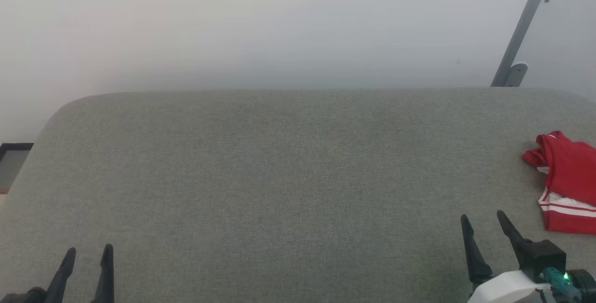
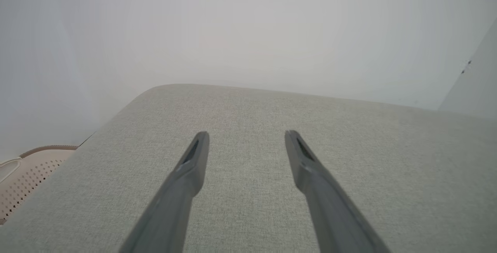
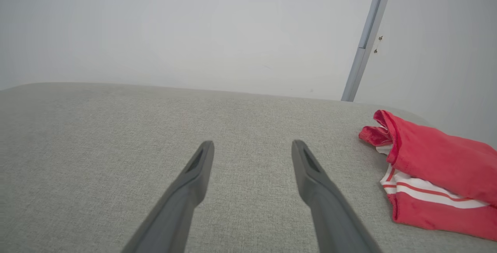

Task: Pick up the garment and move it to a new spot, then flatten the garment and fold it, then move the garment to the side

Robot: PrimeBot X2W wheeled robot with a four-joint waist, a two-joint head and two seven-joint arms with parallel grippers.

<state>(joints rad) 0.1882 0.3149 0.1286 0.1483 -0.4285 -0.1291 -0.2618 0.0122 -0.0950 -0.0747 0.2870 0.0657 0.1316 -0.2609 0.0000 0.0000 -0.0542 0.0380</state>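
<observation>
1. End effectors: your left end effector [image 1: 89, 247] sits at the near left and your right end effector [image 1: 482, 214] at the near right. Each has its fingers spread wide with nothing between them.
2. Past them, the grey fabric-covered worktop [image 1: 279, 163] runs open across its middle. Any spreading or folding would need that room.
3. Further out on the right, the red jersey [image 1: 565, 172] lies at the worktop's right side, near your right end effector but not touching it. It is doubled over itself, with a red layer above the white striped trim and one rolled red edge pointing left. The head view cuts off its right part.
4. This fits two stages: a loose bundle waiting to be carried to the middle, or a folded one already set aside. The pictures do not settle which, so confirm before you commit either arm.
5. The cloth looks limp and layered. I judge that a pinch at the rolled edge would lift only the top layer and pull the stack apart.
6. Farthest, a grey metal strut [image 1: 521, 28] leans against the pale wall [image 1: 233, 23] behind the right far corner. Keep arm swings short of it.
</observation>
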